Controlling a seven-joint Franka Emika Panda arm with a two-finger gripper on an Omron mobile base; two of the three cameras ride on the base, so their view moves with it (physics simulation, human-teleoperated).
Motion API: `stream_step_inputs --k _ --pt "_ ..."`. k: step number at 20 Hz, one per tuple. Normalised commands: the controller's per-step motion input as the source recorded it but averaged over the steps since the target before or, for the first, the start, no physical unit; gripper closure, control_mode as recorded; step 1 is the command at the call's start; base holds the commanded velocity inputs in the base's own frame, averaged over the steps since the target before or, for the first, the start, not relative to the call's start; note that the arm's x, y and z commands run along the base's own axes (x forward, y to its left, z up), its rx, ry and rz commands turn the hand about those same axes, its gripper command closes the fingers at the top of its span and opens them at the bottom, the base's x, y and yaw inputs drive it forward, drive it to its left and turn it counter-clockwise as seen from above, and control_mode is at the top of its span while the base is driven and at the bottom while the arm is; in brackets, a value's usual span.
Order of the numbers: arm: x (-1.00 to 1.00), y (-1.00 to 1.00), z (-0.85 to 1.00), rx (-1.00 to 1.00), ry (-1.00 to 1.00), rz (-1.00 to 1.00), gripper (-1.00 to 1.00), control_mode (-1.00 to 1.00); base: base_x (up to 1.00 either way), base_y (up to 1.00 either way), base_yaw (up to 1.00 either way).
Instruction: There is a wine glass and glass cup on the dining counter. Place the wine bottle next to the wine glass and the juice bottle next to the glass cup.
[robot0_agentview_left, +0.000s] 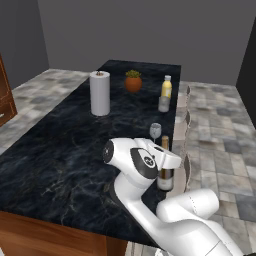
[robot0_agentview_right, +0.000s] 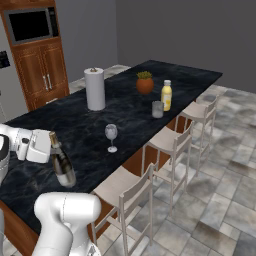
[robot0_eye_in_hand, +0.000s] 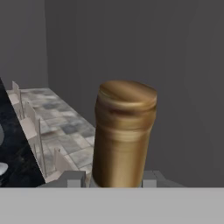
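Note:
My gripper (robot0_agentview_right: 51, 145) is shut on the neck of the wine bottle (robot0_agentview_right: 62, 167), which leans slightly at the near right edge of the dining counter (robot0_agentview_right: 130, 112). In the hand view the bottle's tan top (robot0_eye_in_hand: 124, 135) stands between my fingertips (robot0_eye_in_hand: 74, 179). From the left base view the wine bottle (robot0_agentview_left: 165, 172) is just behind my white wrist, with the wine glass (robot0_agentview_left: 155, 131) a short way beyond it. The wine glass (robot0_agentview_right: 111, 135) stands upright. Farther along, the juice bottle (robot0_agentview_left: 166, 87) stands right beside the glass cup (robot0_agentview_left: 163, 104). I cannot tell whether the bottle's base touches the counter (robot0_agentview_left: 60, 150).
A paper-towel roll (robot0_agentview_right: 94, 89) and a potted plant (robot0_agentview_right: 144, 82) stand on the counter's far half. Several wooden stools (robot0_agentview_right: 170, 145) line its right side. A wooden cabinet with a microwave (robot0_agentview_right: 32, 25) stands at the back left.

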Motion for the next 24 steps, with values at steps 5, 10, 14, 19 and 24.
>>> stream_step_inputs --k 5,10,14,19,24 --pt "0.0 0.0 0.0 0.0 0.0 0.0 1.0 1.0 0.0 0.0 0.0" --pt "0.0 0.0 0.0 0.0 0.0 0.0 1.0 1.0 0.0 0.0 0.0" --pt "0.0 0.0 0.0 0.0 0.0 0.0 1.0 1.0 0.0 0.0 0.0" --pt "0.0 0.0 0.0 0.0 0.0 0.0 1.0 1.0 0.0 0.0 0.0" --pt "0.0 0.0 0.0 0.0 0.0 0.0 1.0 1.0 0.0 0.02 0.0"
